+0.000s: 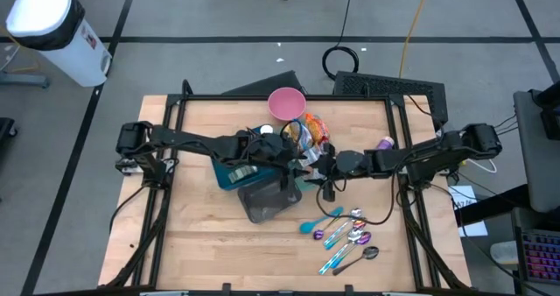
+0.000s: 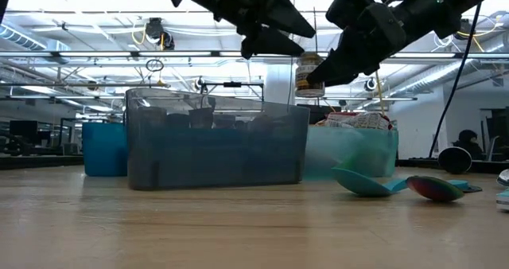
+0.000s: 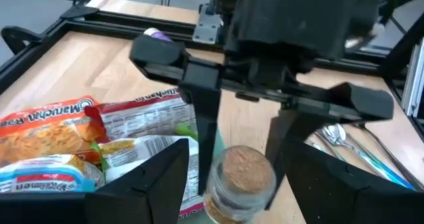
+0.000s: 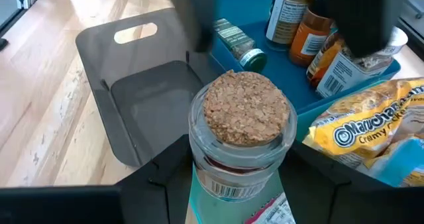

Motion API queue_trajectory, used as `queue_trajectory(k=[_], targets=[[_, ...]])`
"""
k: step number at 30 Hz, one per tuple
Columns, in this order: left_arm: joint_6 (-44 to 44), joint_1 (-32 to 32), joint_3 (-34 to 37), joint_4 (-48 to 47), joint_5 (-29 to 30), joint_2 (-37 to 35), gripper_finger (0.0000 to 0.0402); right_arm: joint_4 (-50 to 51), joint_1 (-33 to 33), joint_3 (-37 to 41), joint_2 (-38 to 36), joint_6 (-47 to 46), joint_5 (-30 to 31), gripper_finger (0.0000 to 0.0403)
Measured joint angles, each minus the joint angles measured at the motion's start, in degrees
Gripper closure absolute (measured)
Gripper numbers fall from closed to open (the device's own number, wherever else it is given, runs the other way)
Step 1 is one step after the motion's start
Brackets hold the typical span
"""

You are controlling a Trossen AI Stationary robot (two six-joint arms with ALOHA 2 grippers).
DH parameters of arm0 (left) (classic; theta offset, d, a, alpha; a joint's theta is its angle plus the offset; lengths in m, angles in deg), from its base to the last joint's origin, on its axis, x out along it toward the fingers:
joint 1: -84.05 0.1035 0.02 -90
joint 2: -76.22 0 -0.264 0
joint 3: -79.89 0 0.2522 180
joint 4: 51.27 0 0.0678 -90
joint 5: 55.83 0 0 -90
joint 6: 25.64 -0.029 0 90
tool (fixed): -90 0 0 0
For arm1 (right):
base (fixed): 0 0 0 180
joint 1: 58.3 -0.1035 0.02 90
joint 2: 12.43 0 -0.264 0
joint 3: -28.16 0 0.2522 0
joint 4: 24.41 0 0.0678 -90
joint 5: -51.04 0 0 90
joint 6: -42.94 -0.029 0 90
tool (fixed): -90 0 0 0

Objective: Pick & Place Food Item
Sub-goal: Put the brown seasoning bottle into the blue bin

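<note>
The right hand clamps a cork-topped jar above the green bin, facing the open left hand.

You see the right gripper clamping a cork-topped glass jar between its fingers, above ramen packets, with spoons lying beyond on the wooden table.

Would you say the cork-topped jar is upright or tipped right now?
Upright: the jar hangs in the right pincer, cork facing up, above the green bin; the low view shows it vertical.
</note>
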Motion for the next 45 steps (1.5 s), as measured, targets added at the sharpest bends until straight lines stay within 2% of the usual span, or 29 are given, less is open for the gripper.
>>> queue_trajectory(k=[11,17,22,32,35,37,39,45], targets=[[-0.02,-0.17,-0.02,-0.63,-0.81,2.89,0.0079,-0.18,0.0,0.02,0.04,1.0,0.09,0.0229],[-1.63,-0.25,0.02,0.75,-1.62,4.93,0.0075,-0.16,0.0,0.04,0.04,1.06,0.16,0.0229],[-3.31,-0.18,0.04,1.52,0.08,4.48,0.0108,0.27,-0.01,0.13,0.04,1.06,0.19,0.0229],[-4.23,-0.28,0.02,2.99,-0.72,4.46,0.0249,0.51,0.0,0.17,0.07,0.97,0.19,0.0229],[-3.5,-0.6,0.02,2.99,-1.35,4.46,0.0271,0.58,-0.02,0.17,0.07,0.83,0.07,0.0229],[-3.03,-0.6,0.02,2.97,-1.91,4.46,0.0266,0.64,-0.02,0.2,0.07,0.83,0.06,0.0229],[-2.39,-0.77,0.02,2.95,-1.85,4.46,0.0243,0.63,-0.02,0.2,0.07,1.05,0.02,0.0229],[-2.71,-1.35,0.02,1.37,-0.32,4.44,0.0139,-0.88,-0.02,0.2,0.05,1.26,0.19,0.0229]])
